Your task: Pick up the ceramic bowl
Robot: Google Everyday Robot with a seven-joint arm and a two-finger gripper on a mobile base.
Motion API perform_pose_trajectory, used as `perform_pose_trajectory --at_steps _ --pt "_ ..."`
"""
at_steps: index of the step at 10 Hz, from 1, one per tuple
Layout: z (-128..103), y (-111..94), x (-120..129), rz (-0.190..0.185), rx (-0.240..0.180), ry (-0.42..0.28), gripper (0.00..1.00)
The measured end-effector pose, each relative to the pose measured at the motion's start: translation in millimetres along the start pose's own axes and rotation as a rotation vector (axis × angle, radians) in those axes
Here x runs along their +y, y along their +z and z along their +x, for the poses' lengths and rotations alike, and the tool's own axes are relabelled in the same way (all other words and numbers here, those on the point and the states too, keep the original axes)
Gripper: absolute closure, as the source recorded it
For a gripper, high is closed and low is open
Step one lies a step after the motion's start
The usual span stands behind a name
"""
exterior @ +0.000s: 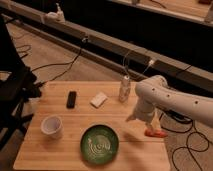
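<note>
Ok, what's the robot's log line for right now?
gripper: over table, right of bowl | bowl: on table, not held | cup: left of bowl
</note>
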Motion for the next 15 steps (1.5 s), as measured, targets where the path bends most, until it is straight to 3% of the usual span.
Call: perform_pose_trajectory --at_steps 2,3,5,8,9,11,15 --pt "-19 10 -10 -0.018 -0.01 -0.092 0.2" --pt "-34 16 -17 0.001 -0.037 -0.133 0.2" --pt "-64 23 -35 0.069 -0.11 -0.198 0.2" --pt "-105 23 -58 0.221 -0.246 -0.289 0.2" --pt "-111 24 -60 0.242 -0.267 -0.305 0.2" --pt "-119 35 -59 0.25 -0.305 -0.337 0.2" --pt "-122 72 -60 0.223 -0.394 -0.353 0.2"
